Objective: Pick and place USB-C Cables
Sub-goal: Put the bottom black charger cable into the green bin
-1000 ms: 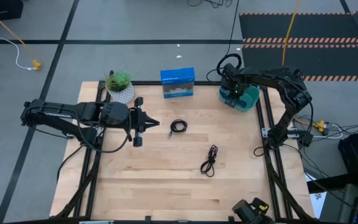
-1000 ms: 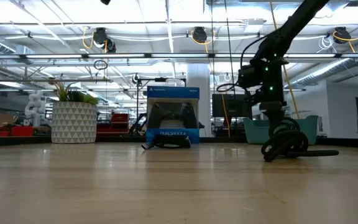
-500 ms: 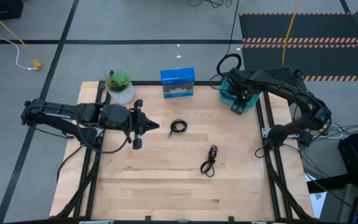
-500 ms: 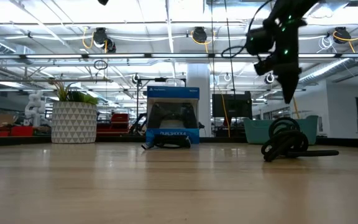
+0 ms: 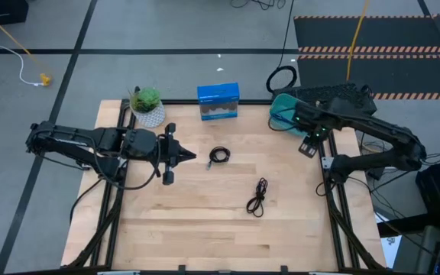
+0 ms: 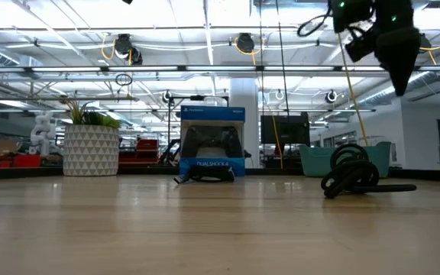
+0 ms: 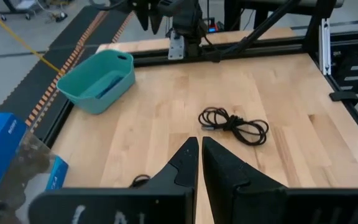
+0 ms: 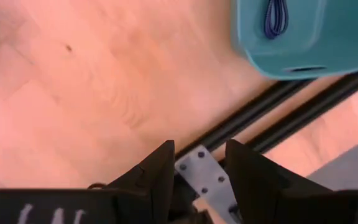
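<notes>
A tight round black USB-C coil [image 5: 219, 155] lies flat at the table's middle. A long loose black USB-C bundle [image 5: 257, 197] lies nearer the front, also in the left wrist view [image 7: 234, 122]. A blue-purple cable [image 8: 277, 15] rests on the floor of the teal bin [image 5: 284, 116] at the far right corner. My right gripper [image 5: 309, 145] hangs open, pointing down, high over the table's right rail just nearer than the bin, with nothing between its fingers [image 8: 199, 149]. My left gripper [image 5: 191, 155] is shut and hovers left of the round coil, pointing toward it [image 7: 199, 140].
A blue boxed controller [image 5: 218, 101] and a potted plant [image 5: 147, 107] stand along the far edge. A big black cable loop [image 5: 281, 76] lies beyond the far right corner. Black frame rails [image 5: 328, 164] border the table. Bare wood spreads across the near half.
My right gripper has risen from down at the teal bin and swung toward the table's near right, ending high above the right rail. The left arm and the two black cables have stayed where they were.
</notes>
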Controlling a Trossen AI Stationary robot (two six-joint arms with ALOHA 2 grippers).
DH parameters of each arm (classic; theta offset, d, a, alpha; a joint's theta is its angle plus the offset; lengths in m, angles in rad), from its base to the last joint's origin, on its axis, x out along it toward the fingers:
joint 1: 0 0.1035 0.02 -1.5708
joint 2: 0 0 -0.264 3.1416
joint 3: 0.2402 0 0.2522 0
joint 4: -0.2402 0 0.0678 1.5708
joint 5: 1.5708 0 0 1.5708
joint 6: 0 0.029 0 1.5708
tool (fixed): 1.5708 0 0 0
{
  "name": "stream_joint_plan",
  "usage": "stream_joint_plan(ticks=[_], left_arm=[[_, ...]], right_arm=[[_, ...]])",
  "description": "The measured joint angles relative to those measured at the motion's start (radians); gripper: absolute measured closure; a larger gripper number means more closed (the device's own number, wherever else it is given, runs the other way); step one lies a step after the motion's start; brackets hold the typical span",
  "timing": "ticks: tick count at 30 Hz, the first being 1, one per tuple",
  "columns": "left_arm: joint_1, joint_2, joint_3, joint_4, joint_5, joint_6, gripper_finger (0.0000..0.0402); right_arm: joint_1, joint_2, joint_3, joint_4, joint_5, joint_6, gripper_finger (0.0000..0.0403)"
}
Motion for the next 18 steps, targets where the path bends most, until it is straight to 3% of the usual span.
stream_joint_plan(ticks=[10,18], left_arm=[[0.0,0.0,0.0,0.05,0.0,0.035,0.0376],[0.0,0.0,0.0,0.046,0.0,0.035,0.0376]], right_arm=[[0.108,-0.024,0.205,-0.019,-0.132,0.127,0.0266],[0.295,-0.024,0.313,0.007,-0.137,0.185,0.0266]])
